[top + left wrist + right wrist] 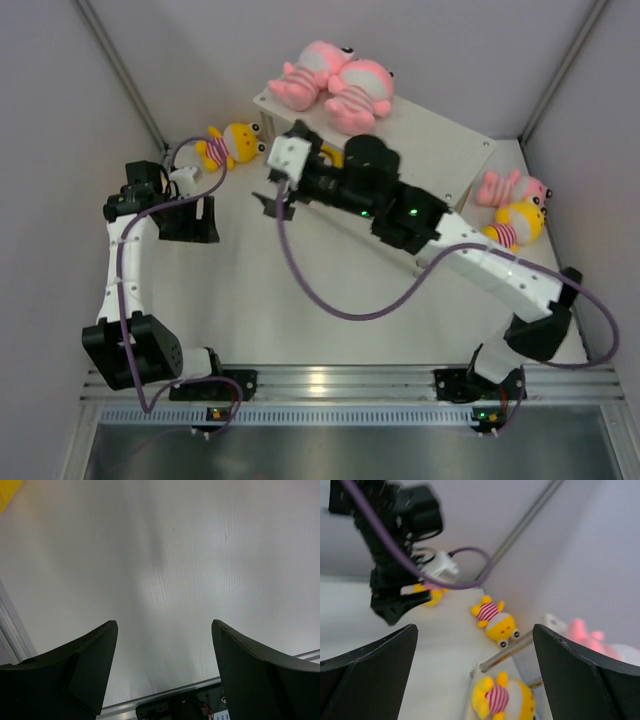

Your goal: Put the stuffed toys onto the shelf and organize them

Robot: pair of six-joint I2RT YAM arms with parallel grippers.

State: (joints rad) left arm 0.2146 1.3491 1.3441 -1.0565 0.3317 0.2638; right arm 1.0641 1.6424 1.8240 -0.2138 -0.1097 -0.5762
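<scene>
The white shelf (440, 140) stands at the back. Two pink stuffed toys (335, 82) lie on its top left end. A yellow toy (232, 143) lies on the table left of the shelf and also shows in the right wrist view (496, 620). Another yellow toy (502, 700) lies on the lower tier by a silver leg (507, 652). A pink toy (510, 187) and a yellow toy (515, 222) lie right of the shelf. My right gripper (275, 205) (475, 630) is open and empty just off the shelf's left end. My left gripper (197, 222) (164, 625) is open and empty above bare table.
Grey walls enclose the table on the left, the back and the right. A purple cable (330, 295) hangs from the right arm over the table's middle. A bit of yellow and pink (431, 594) shows behind the left gripper. A metal rail (340, 382) runs along the near edge.
</scene>
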